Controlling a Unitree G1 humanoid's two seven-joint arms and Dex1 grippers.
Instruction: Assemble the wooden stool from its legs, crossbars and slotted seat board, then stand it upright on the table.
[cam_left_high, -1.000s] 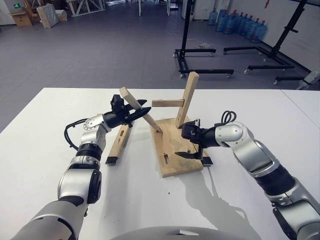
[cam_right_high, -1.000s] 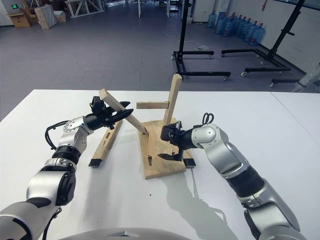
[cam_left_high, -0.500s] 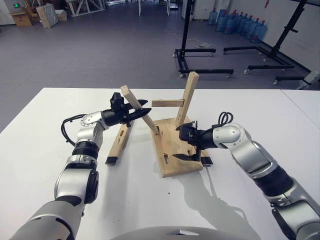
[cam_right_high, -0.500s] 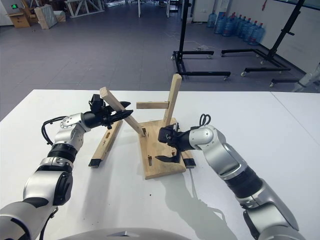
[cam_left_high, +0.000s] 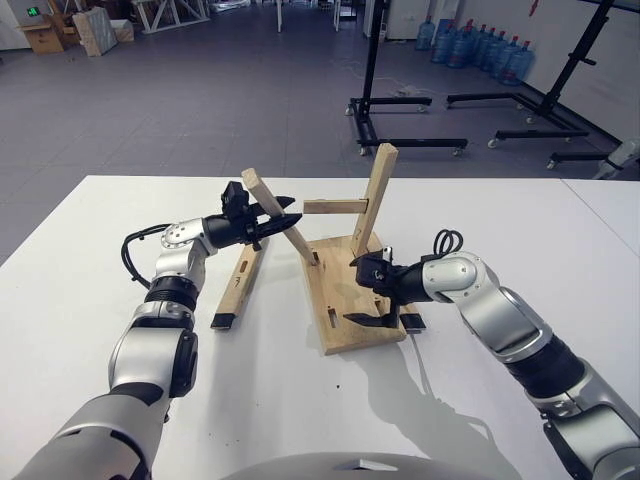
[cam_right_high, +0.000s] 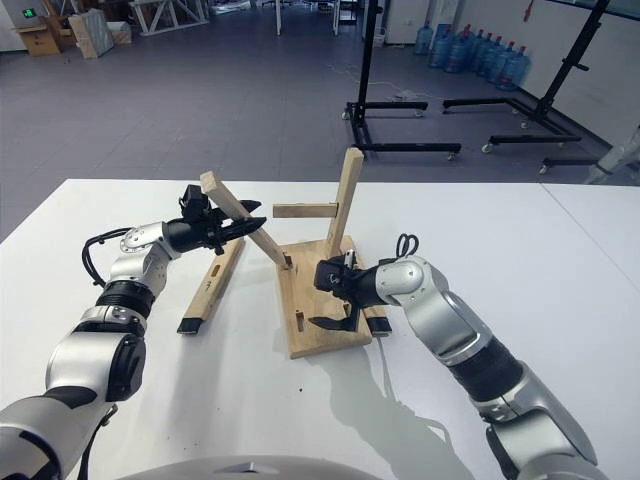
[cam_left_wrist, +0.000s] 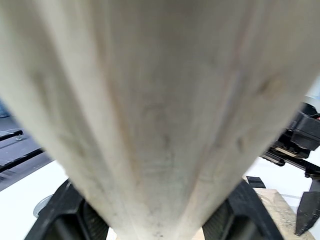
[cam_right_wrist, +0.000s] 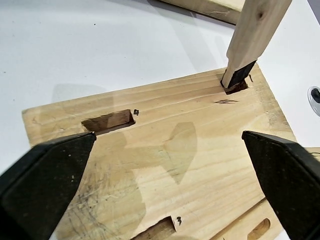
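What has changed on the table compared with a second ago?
The left gripper, shut on the tilted leg, rose a little and tipped that leg steeper. The leg's lower end stays at a slot in the seat board. The open right gripper crept slightly toward the robot's left over the board. The seat board, the upright leg with its crossbar, and the spare leg lying flat kept their places.

White table (cam_left_high: 80, 285): slotted seat board (cam_left_high: 330, 290) flat at centre; loose leg (cam_left_high: 236, 290) (black-capped end) lying just left.

Seat board (cam_left_high: 347, 330) flat; upright leg (cam_left_high: 378, 190) slotted; tilted leg (cam_left_high: 304, 246) tip in slot.
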